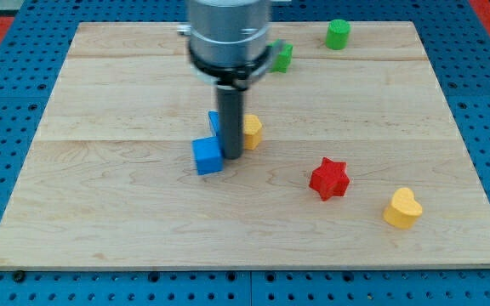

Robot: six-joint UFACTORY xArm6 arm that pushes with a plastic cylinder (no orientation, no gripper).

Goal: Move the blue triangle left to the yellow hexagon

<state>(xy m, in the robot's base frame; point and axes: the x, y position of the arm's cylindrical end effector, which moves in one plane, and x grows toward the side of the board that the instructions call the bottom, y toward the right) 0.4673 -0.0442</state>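
Observation:
My tip (231,156) stands near the middle of the wooden board (100,212). A blue cube (207,155) lies just to the tip's left, touching or nearly touching the rod. A second blue block (214,122), likely the blue triangle, peeks out behind the rod on its left side, mostly hidden. The yellow hexagon (252,130) sits right behind the rod on its right side, partly hidden. The rod stands between the hidden blue block and the yellow hexagon.
A red star (328,178) lies to the right of centre. A yellow heart (401,208) lies at the lower right. A green cylinder (338,34) stands at the top right. Another green block (282,56) sits beside the arm's body at the top.

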